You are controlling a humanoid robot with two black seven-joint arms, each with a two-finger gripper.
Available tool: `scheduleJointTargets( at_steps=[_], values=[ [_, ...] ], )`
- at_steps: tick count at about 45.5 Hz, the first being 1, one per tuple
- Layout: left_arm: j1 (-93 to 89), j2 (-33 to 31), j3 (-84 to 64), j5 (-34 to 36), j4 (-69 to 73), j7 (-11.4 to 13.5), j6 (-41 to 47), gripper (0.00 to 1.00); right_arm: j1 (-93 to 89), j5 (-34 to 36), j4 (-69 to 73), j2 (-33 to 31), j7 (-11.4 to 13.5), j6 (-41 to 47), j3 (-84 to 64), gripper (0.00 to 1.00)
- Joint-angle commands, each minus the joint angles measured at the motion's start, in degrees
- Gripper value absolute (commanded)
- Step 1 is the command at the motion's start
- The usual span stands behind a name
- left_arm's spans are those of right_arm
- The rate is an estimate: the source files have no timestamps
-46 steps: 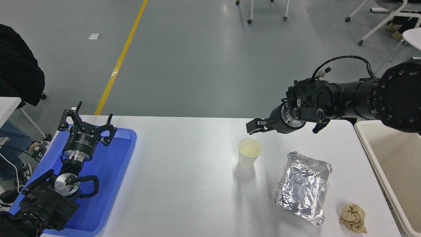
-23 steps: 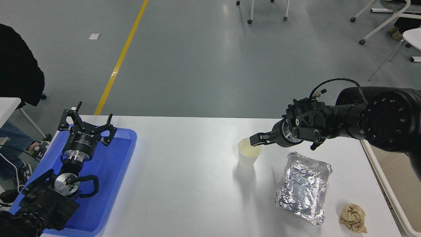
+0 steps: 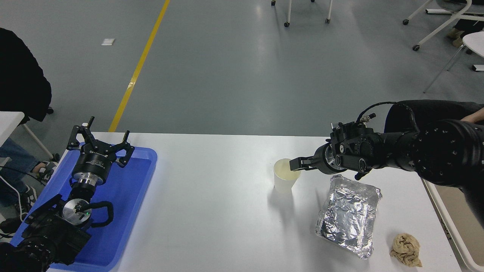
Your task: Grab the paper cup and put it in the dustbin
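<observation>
The white paper cup stands upright on the white table, right of centre. My right gripper reaches in from the right and sits level at the cup's right rim, its tip over the cream inside. I see it edge-on, so its state does not show. The beige dustbin stands off the table's right end, mostly hidden behind my right arm. My left gripper is parked open over the blue tray at the lower left.
A crumpled silver foil tray lies just right of the cup, below my right wrist. A brown paper wad sits near the front right corner. A person in dark clothing is at the far left.
My right arm came down and a little toward me, bringing the gripper from above and behind the cup to its right rim. The cup and left arm have not moved.
</observation>
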State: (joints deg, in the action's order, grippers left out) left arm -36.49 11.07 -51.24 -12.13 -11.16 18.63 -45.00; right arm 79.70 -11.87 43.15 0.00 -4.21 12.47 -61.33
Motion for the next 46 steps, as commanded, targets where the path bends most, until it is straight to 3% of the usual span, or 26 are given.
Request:
scheduleJointTargets(
  at_steps=[1,11,16,21,27,37,46],
  values=[
    [0.0,0.0,0.0,0.0,0.0,0.0,0.0,1.00,-1.3,0.6,-1.0,0.0,0.3,-0.1,1.0,0.89],
    [0.0,0.0,0.0,0.0,0.0,0.0,0.0,1.00,-2.0,0.7,-1.0,0.0,0.3,-0.2,2.3,0.76],
    [0.0,0.0,0.0,0.0,0.0,0.0,0.0,1.00,-2.2,0.7,-1.0,0.0,0.0,-0.1,2.6,0.54],
    [-0.1,0.0,0.0,0.0,0.0,0.0,0.0,1.00,-2.3,0.9,-1.1,0.0,-0.4,-0.2,2.7,0.25],
    [-0.1,0.0,0.0,0.0,0.0,0.0,0.0,1.00,-2.1,1.1,-1.1,0.0,-0.4,0.0,2.7,0.00],
    [-0.1,0.0,0.0,0.0,0.0,0.0,0.0,1.00,1.1,1.1,0.5,0.0,-1.0,1.4,2.1,0.00],
    [-0.1,0.0,0.0,0.0,0.0,0.0,0.0,1.00,12.6,1.1,10.2,0.0,-1.6,4.8,1.2,0.00]
  ],
)
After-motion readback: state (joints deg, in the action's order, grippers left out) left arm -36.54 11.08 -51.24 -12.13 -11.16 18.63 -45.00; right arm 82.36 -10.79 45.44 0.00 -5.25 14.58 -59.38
